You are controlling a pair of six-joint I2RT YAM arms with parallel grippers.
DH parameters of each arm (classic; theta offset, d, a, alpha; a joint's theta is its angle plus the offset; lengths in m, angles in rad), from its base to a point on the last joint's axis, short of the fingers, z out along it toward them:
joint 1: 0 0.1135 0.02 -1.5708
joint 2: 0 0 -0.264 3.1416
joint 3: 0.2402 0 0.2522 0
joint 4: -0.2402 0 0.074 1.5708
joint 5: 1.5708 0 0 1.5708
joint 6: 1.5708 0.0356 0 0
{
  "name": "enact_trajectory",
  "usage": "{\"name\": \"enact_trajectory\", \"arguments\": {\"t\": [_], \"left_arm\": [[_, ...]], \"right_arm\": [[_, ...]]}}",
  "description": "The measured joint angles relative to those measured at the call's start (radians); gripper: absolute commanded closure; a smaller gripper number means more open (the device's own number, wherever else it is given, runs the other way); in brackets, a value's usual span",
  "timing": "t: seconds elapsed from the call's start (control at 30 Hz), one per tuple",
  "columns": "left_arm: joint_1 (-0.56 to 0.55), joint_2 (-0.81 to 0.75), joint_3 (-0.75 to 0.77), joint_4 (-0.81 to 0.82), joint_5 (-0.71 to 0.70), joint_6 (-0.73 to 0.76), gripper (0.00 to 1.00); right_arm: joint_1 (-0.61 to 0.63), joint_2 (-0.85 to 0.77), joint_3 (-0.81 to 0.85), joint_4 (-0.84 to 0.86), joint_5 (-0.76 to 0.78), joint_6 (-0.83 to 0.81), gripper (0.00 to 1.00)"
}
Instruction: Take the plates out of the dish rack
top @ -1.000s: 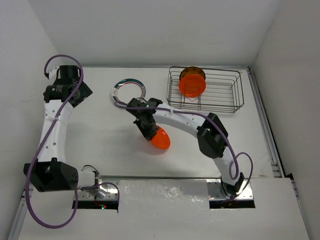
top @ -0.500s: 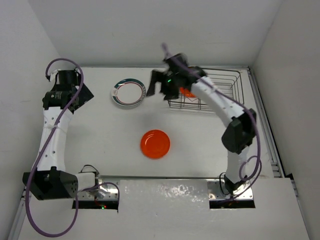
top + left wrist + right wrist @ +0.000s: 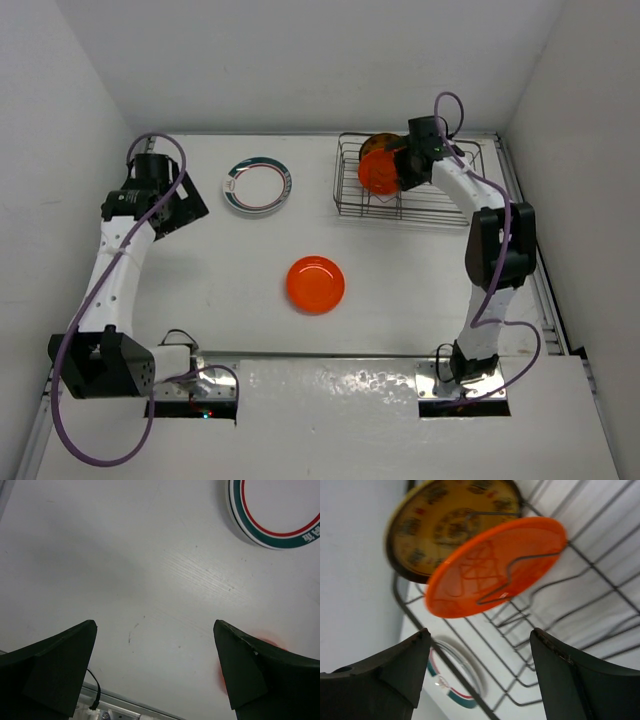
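Right hand [image 3: 479, 636] spread, empty, facing orange plate [image 3: 495, 565] in dish rack [image 3: 450, 197] (left hand [image 3: 155, 626] likewise spread and empty, but over bare table).

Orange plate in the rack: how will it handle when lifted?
The orange plate looks like thin, glossy plastic: probably light, stiff, maybe slippery. It stands on edge between wires of the dish rack, so it may snag or roll if dragged sideways.

teal-rimmed plate [image 3: 280, 507] cropped at frame edge, patterned plate [image 3: 442, 520] blurred
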Motion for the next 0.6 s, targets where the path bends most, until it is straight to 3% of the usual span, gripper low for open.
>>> {"name": "enact_trajectory", "arguments": {"t": [0.23,0.47,0.6], "left_arm": [[-0.013,0.000,-0.044,0.008,0.030,0.020,0.00],[-0.026,0.017,-0.044,0.031,0.043,0.027,0.00],[-0.037,0.038,-0.044,0.035,0.042,0.028,0.00]], "right_arm": [[0.006,0.019,0.023,0.146,0.047,0.122,0.32],[0.006,0.134,0.096,0.196,0.068,0.232,0.48],[0.006,0.188,0.128,0.197,0.071,0.272,0.61]]}}
